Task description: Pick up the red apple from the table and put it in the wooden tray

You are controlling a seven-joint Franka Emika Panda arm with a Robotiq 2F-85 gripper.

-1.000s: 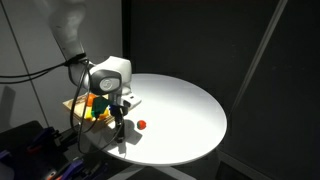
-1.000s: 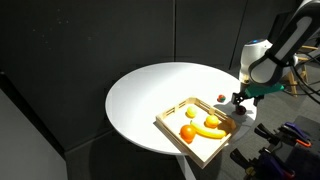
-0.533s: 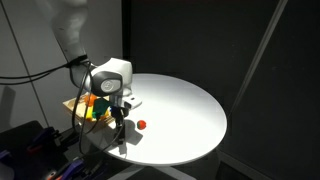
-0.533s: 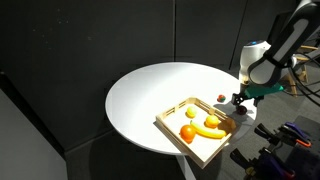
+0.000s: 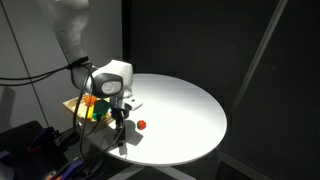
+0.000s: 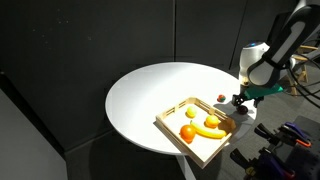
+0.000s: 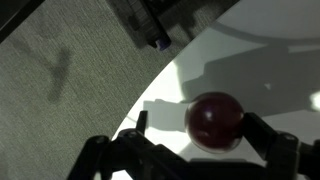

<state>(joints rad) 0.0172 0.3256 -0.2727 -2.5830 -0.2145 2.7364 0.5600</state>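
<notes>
Now, down at the wrist, the gripper (image 7: 195, 150) sits wide, its jaws standing either side of the red apple (image 7: 214, 120), and the apple rests on the white bench (image 7: 265, 60) right by the curved edge, nearer one finger than the other; whether either finger touches it, can't tell. Grey carpet (image 7: 70, 90) shows just past that rim. Pulling out, in both exterior views the gripper hangs low over the bench edge, just beside the wooden tray (image 6: 180, 141), which holds yellow and orange fruits (image 6: 187, 133). A small bright red ball (image 5: 141, 125) lies on the bench near the gripper, apart from it. Beyond, the round white top runs toward black walls (image 5: 200, 40)
</notes>
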